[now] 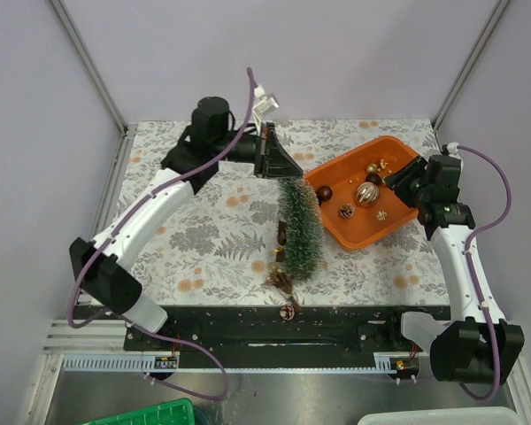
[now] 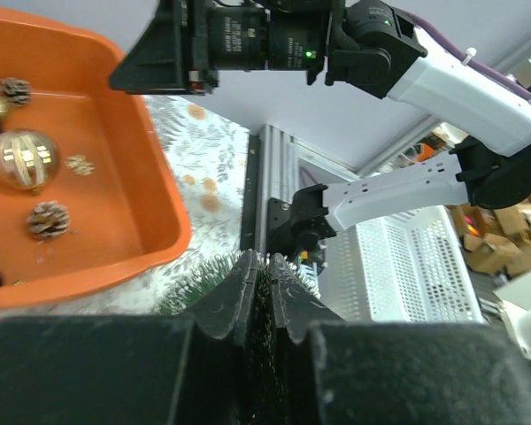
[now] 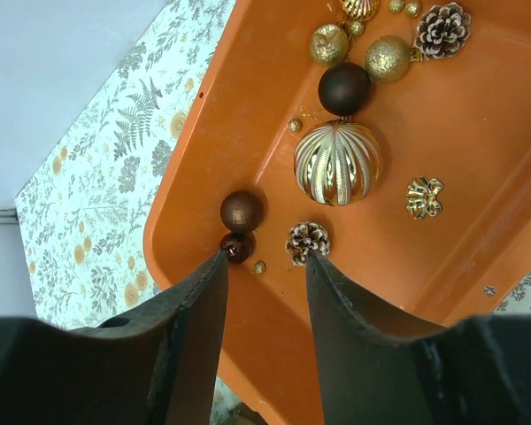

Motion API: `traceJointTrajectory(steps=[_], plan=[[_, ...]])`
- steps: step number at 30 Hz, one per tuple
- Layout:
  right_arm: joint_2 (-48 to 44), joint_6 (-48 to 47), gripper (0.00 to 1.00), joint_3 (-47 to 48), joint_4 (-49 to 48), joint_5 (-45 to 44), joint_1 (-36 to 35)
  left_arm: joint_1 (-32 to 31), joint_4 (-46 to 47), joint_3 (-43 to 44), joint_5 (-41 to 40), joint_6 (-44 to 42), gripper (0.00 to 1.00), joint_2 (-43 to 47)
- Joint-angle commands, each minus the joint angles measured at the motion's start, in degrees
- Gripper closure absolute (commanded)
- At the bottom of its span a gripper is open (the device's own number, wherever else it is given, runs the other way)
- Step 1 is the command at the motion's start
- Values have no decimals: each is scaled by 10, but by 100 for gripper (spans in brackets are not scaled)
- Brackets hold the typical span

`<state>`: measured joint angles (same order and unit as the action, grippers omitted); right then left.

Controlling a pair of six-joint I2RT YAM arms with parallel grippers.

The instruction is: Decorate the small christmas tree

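The small christmas tree (image 1: 301, 228), dark green with frosty tips, stretches from my left gripper toward the near edge. My left gripper (image 1: 287, 172) is shut on its tip. In the left wrist view the jaws (image 2: 267, 262) are pressed together on dark bristles, and more bristles (image 2: 193, 285) spread below. An orange tray (image 1: 395, 150) at the back right holds gold and brown ornaments. My right gripper (image 1: 402, 182) hovers open over the tray (image 3: 478, 133). Its fingertips (image 3: 265, 258) stand either side of a small gold bead, between a brown ball (image 3: 242, 211) and a pinecone (image 3: 307, 239).
The tray also holds a ribbed gold ball (image 3: 337, 162), a dark ball (image 3: 343, 88) and a gold bow (image 3: 422, 197). A brown and gold ornament lies by the tree's wide end, a pinecone at the table's near edge. A green bin (image 1: 142, 414) sits below the table.
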<state>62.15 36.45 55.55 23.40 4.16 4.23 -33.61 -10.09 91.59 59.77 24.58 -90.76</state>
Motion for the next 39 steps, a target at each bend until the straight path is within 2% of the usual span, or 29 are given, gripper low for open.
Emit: traceJointTrajectory(steps=[1, 6, 12, 14, 16, 20, 23, 26, 30, 35, 39], plan=[[7, 16, 52, 6, -37, 15, -2, 62, -98, 31, -11, -78, 98, 77], [24, 28, 53, 10, -55, 21, -2, 91, -160, 10, -19, -124, 98, 120], [97, 15, 53, 30, -76, -20, -2, 104, -146, -55, -22, -126, 98, 160], [138, 6, 51, 50, -68, -39, -2, 109, -137, -67, -19, -122, 96, 163], [183, 0, 44, 75, -48, -84, -2, 114, -135, -70, -20, -122, 93, 164], [258, -15, 28, 120, -36, -130, -2, 131, -136, -79, -18, -124, 70, 167], [324, -15, 15, 172, -6, -158, -2, 145, -137, -85, -20, -127, 58, 168], [383, -19, 9, 226, 30, -182, -2, 155, -143, -84, -24, -130, 41, 168], [446, -22, 8, 272, 47, -196, -2, 159, -149, -77, -27, -127, 22, 164], [502, -28, 14, 325, 65, -197, -2, 159, -145, -78, -39, -112, 2, 159], [535, -34, 18, 349, 86, -200, -2, 159, -152, -74, -44, -106, 1, 156]])
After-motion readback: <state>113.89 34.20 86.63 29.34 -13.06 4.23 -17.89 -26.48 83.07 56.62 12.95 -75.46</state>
